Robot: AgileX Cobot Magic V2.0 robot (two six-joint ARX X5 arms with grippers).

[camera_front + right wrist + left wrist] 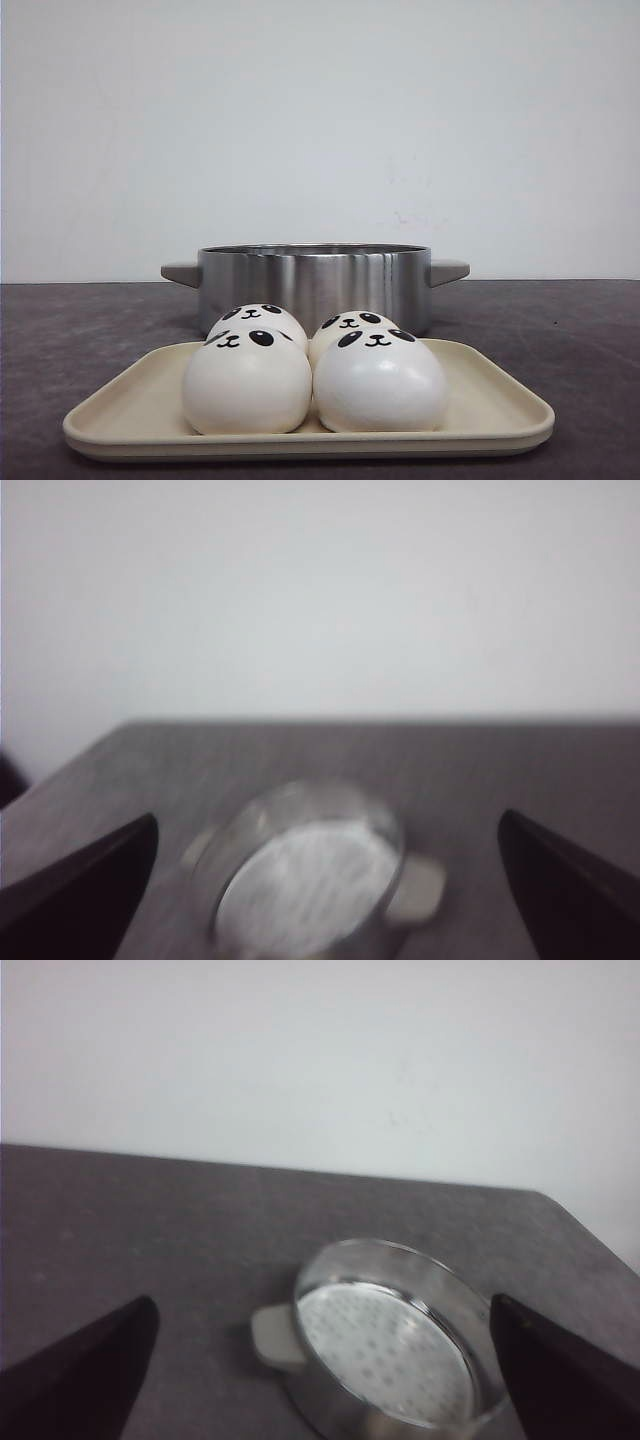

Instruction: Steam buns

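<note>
Nothing is done yet: all 4 buns [315, 372] sit huddled on the cream tray [500, 415] at the table's [80, 330] near edge, and the steel steamer pot [314, 280] just behind is empty, its perforated plate bare. Both arms hover high, back from the pot. The left fingers [85, 1375] and right fingers [85, 890] are spread wide, holding nothing.
</note>
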